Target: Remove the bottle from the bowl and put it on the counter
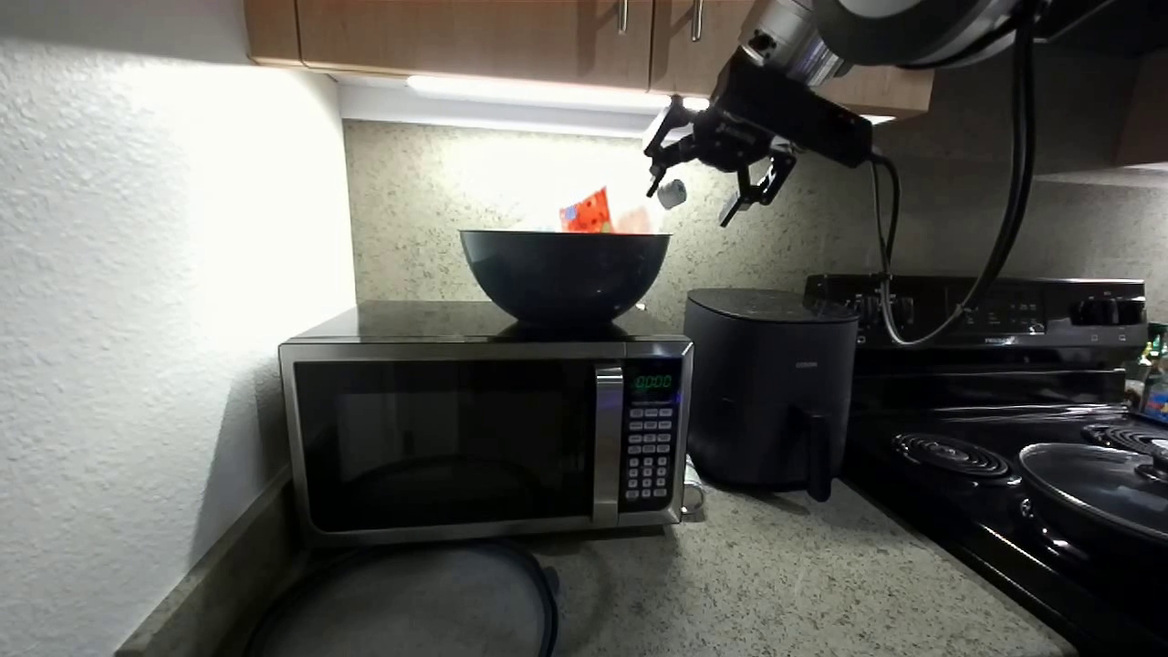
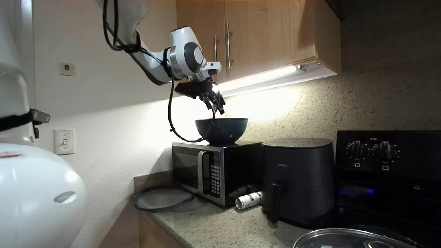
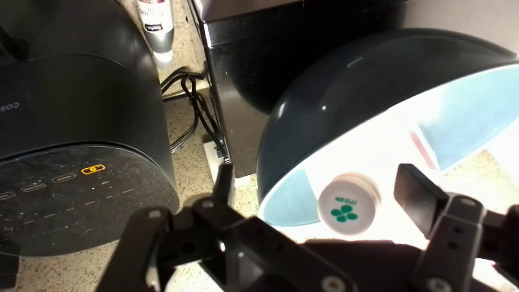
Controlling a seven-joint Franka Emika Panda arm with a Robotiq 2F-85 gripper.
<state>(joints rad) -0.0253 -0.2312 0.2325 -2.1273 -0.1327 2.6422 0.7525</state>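
Note:
The bottle's white cap (image 1: pixel 672 193) sticks up and outward past the right rim of the dark bowl (image 1: pixel 566 278). A red-orange patch (image 1: pixel 587 213) shows above the rim; I cannot tell whether it is the bottle's label. The bowl (image 2: pixel 222 131) stands on the microwave. In the wrist view, the cap (image 3: pixel 346 205) with a green clover sits between my spread fingers, touching neither, and the bottle's body is lost in glare inside the bowl (image 3: pixel 336 93). My gripper (image 1: pixel 689 209) is open, tilted down at the cap. The speckled counter (image 1: pixel 785 566) lies below.
The microwave (image 1: pixel 447 438) stands under the bowl. A black air fryer (image 1: pixel 757 392) stands beside it, with a can (image 2: pixel 248 200) between them. The black stove (image 1: pixel 949 511) adjoins the counter. A round lid-like disc (image 1: pixel 411 602) lies in front. Cabinets (image 1: pixel 474 36) hang above.

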